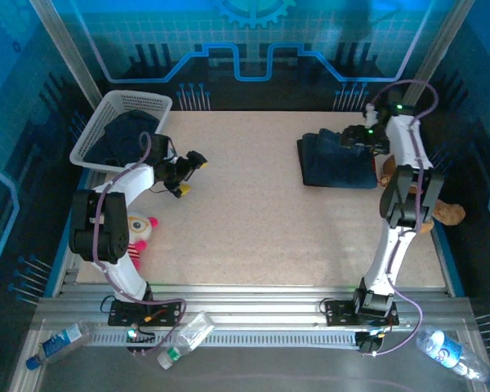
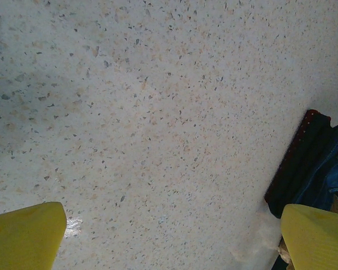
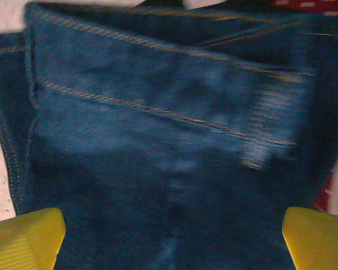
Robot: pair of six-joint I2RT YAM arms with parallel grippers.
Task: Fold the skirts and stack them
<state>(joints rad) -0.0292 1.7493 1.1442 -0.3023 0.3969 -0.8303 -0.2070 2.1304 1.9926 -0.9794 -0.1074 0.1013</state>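
A pile of folded skirts (image 1: 335, 159) lies at the table's back right, dark blue denim on top. My right gripper (image 1: 357, 135) hovers over its far edge. In the right wrist view the denim skirt (image 3: 169, 140) spans the space between the yellow fingers (image 3: 25, 239), and a red dotted skirt (image 3: 327, 197) peeks out at the right; this gripper (image 3: 172, 242) is open. My left gripper (image 1: 188, 173) is open over bare table at the left. Its wrist view has the pile's edge (image 2: 304, 163) at the right, beyond the open gripper (image 2: 172, 242).
A white basket (image 1: 94, 135) at the back left holds dark cloth (image 1: 131, 131). A pink-and-white plush toy (image 1: 139, 233) lies by the left arm. A brown teddy bear (image 1: 447, 214) sits at the right edge. Plastic bottles (image 1: 184, 336) lie on the near rail.
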